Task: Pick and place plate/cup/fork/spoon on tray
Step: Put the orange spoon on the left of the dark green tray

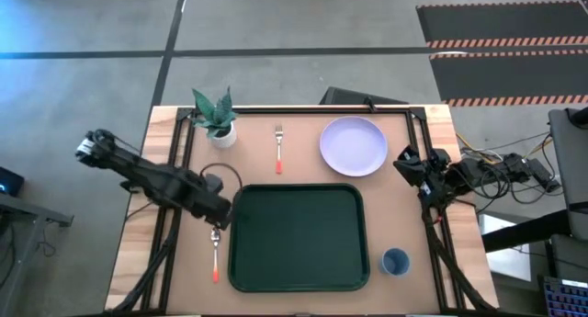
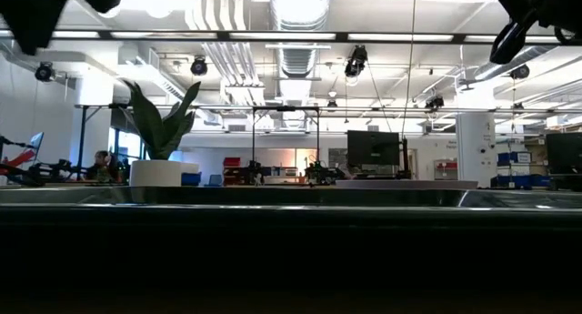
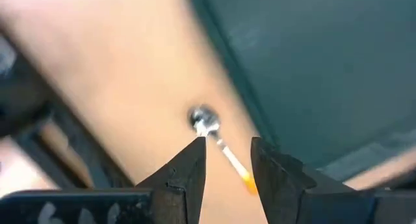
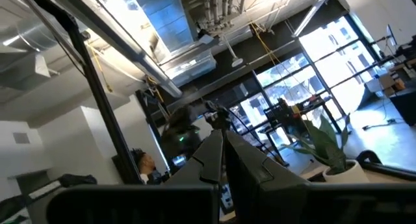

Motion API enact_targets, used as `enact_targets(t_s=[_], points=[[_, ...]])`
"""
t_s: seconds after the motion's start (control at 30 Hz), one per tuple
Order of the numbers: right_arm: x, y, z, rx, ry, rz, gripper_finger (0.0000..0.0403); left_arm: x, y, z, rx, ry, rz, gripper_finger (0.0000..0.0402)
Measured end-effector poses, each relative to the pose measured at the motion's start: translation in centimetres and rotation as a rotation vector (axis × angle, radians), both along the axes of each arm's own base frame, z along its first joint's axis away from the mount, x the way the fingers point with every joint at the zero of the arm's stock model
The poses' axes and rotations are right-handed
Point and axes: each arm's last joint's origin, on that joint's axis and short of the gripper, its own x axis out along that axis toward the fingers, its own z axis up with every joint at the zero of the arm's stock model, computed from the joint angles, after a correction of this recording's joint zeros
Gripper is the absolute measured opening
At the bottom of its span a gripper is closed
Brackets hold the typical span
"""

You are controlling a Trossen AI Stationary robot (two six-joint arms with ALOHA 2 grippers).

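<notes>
The dark green tray [image 1: 296, 236] lies at the table's near middle. The spoon [image 1: 215, 253] lies flat on the table by the tray's left rim, bowl toward the far edge. My left gripper [image 1: 219, 209] hovers above the spoon's bowl end; in its wrist view the fingers [image 3: 227, 160] stand open, with the spoon [image 3: 218, 143] below them, apart. The fork [image 1: 278, 148] and the lavender plate [image 1: 354, 145] lie on the far part of the table. The blue cup [image 1: 395, 261] stands right of the tray. My right gripper [image 4: 223, 152] is shut and empty, raised at the table's right edge [image 1: 413, 167].
A white pot with a green plant [image 1: 219, 119] stands at the far left corner. Black frame rails run along the table's left and right sides. Cables lie beyond the right edge.
</notes>
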Motion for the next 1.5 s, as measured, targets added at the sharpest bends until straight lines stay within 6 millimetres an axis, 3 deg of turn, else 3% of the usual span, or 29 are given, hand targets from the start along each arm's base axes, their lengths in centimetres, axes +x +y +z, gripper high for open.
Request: enact_targets(t_s=[0.33,0.6,0.77,0.97,1.5], points=[[-1.0,-0.3,3.5,-0.029,0.240,0.015,0.0009,1.1,-6.1,-4.4,-0.052,0.304,0.249,0.0104],[-4.1,-0.7,8.4,-0.115,0.247,0.097,0.0009,3.8,-9.3,-6.8,-0.185,0.221,0.460,0.0104],[-6.0,-1.1,10.4,-0.176,0.270,0.140,0.0009,4.6,-9.9,-7.9,-0.167,0.245,0.538,0.0105],[-7.5,-1.5,10.8,-0.201,0.381,0.157,0.0009,4.3,-9.7,-8.4,-0.149,0.265,0.603,0.0105],[-7.8,-1.5,10.9,-0.206,0.391,0.160,0.0009,3.2,-8.7,-10.9,-0.105,0.348,0.646,0.0105]])
